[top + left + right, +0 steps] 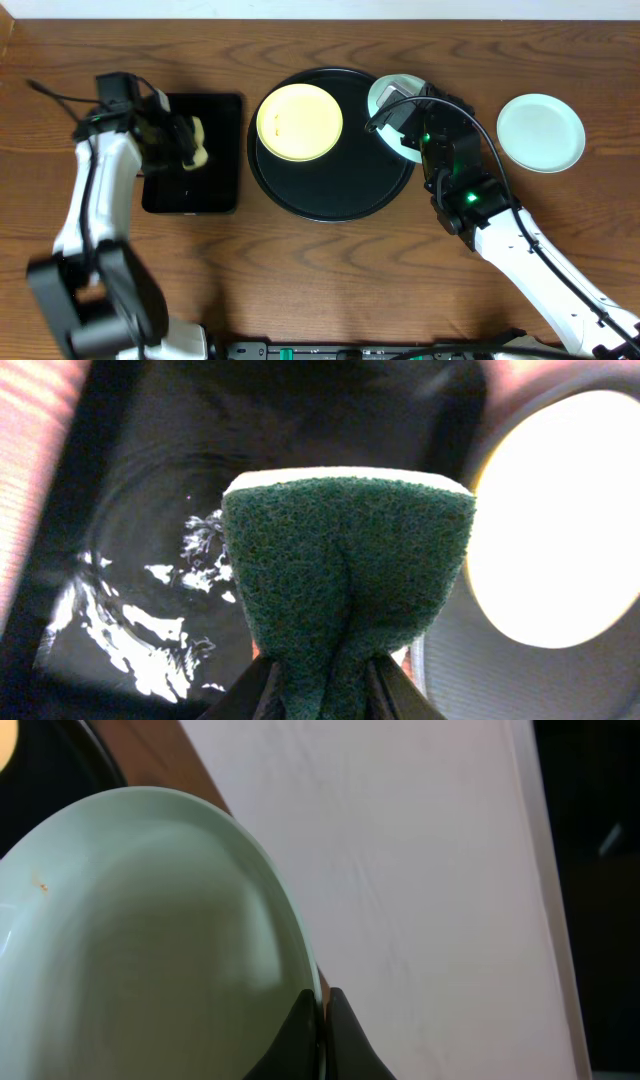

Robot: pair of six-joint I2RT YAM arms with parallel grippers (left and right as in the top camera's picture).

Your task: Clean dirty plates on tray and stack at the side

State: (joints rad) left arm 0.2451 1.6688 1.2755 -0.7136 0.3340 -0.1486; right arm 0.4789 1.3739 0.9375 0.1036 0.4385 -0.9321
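A pale yellow plate [300, 122] lies on the large round black tray [330, 195]. My right gripper [408, 118] is shut on the rim of a mint-blue plate [388, 92] and holds it tilted over the tray's right edge. In the right wrist view this plate [140, 940] fills the left side, with a small orange speck near its rim, and the jaws [322, 1020] pinch its edge. Another mint-blue plate [540, 132] lies on the table at the right. My left gripper [190, 140] is shut on a green sponge [345, 560] above the rectangular tray.
A black rectangular tray [195, 195] with rounded corners sits at the left and holds water [150, 620]. The wooden table [320, 280] extends in front of both trays. The yellow plate also shows in the left wrist view [560, 520].
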